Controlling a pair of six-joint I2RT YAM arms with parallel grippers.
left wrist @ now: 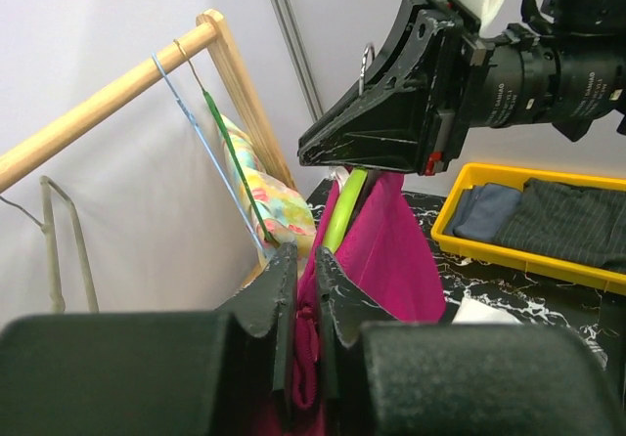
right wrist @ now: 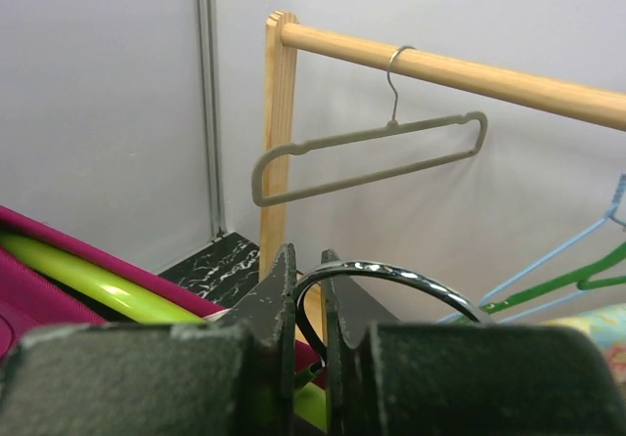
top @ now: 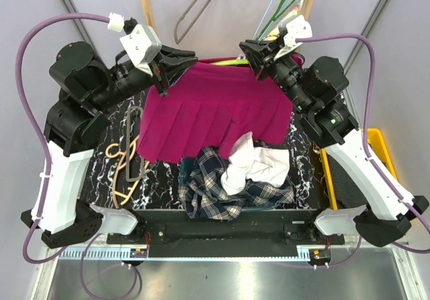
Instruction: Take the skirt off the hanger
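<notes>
Pinching a fold of the waistband, the left gripper (left wrist: 305, 278) has its jaws clenched on the magenta skirt (top: 215, 108), with cloth squeezed flat between both fingers. Across from it, the right gripper (right wrist: 306, 260) is clamped on the chrome hook (right wrist: 391, 278) of the lime-green hanger (right wrist: 88, 272), whose bar runs from those jaws toward the left ones along the skirt's top edge.

The skirt hangs between the two grippers. It is pleated and spread wide, its waistband taut from jaw to jaw. Its hem falls below them onto a plaid garment (top: 222, 185) and a crumpled white cloth (top: 248, 162).

Behind both jaws stands a wooden rail (right wrist: 460, 74). It carries a grey hanger (right wrist: 381, 133) opposite the left jaws, and a blue hanger (left wrist: 208, 157) and a green hanger (left wrist: 236, 162) close behind the right ones.

Outward of the left jaws, loose hangers (top: 127, 159) lie on the marbled table (top: 161, 172). Outward of the right jaws sits a yellow tray (left wrist: 528, 263) of folded dark clothes. Between the jaws and the rail there is open space above the waistband.
</notes>
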